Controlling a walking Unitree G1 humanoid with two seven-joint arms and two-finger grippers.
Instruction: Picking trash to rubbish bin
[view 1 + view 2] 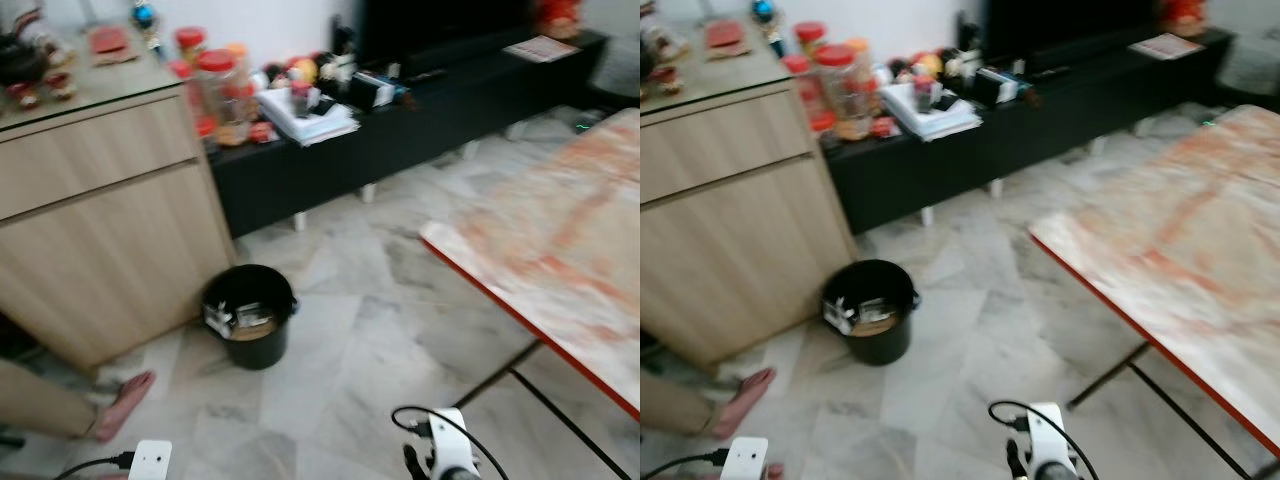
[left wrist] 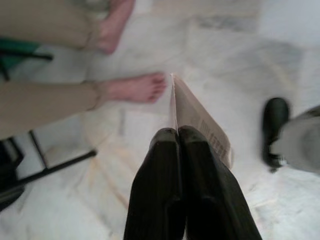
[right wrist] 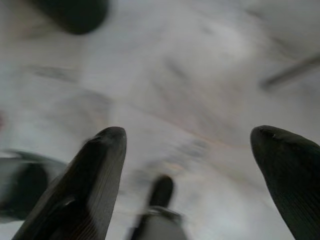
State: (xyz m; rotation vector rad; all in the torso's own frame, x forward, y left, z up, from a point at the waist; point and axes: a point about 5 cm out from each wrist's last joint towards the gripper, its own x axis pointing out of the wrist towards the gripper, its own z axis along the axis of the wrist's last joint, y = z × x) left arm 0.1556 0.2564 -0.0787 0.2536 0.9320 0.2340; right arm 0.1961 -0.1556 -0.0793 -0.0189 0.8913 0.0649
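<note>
Marble-topped bench (image 1: 560, 230), right. Wooden cabinet (image 1: 90, 210), far left. Black rubbish bin (image 1: 250, 315) on the floor beside the cabinet, trash inside. My left gripper (image 2: 178, 137), jaws clamped together on a paper scrap (image 2: 197, 117). My right gripper (image 3: 190, 150), jaws wide apart, empty.

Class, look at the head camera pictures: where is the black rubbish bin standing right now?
The rubbish bin stands on the marble floor to the robot's left, right beside the wooden cabinet, with a person's bare foot nearby.
</note>
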